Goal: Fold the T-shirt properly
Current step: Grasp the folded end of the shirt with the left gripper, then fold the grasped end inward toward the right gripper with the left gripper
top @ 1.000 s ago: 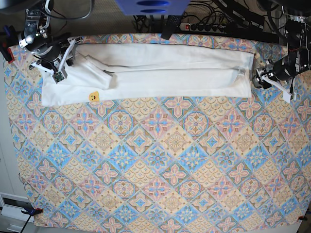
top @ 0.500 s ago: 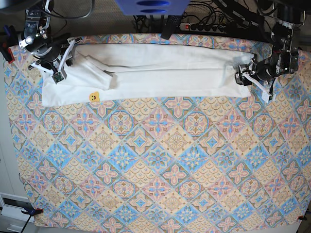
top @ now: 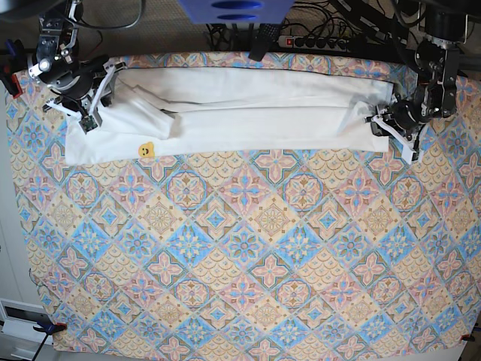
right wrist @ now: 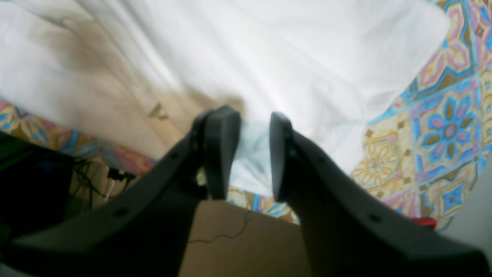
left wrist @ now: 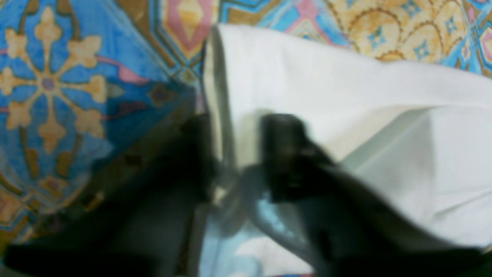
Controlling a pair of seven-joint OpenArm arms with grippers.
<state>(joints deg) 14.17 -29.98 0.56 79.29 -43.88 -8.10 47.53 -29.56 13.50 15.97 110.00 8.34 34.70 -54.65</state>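
Where the T-shirt [top: 225, 113] lies folded into a long white band along the far edge of the desk [top: 240, 248], both arms work at its two short ends. Base view: the band runs across the patterned cloth, plain reverse upward, with a small yellow smiling patch [top: 145, 150] showing at its near edge toward the view's left. Left arm, on the view's right: it descends from the upper right corner, wrist bent toward the cloth, and sets the left pincer [top: 385, 122] on the shirt's end. Left wrist view: the left pincer [left wrist: 238, 154] is blurred; one dark finger lies over the white fabric, the other sits beside the hem on the patterned side, and the doubled hem edge of the T-shirt [left wrist: 346, 84] passes between them, so the jaws appear to be closing on the fabric, though the blur prevents certainty about contact. Right arm, on the base view's left: it reaches down from the upper left corner, with the right pincer [top: 94, 101] high over the shirt's end near the folded sleeve. Right wrist view: the right pincer [right wrist: 251, 154] stands with its two dark fingers [right wrist: 221, 146] parted by a narrow gap, the T-shirt [right wrist: 269, 57] lying well below them; it is not pinched.
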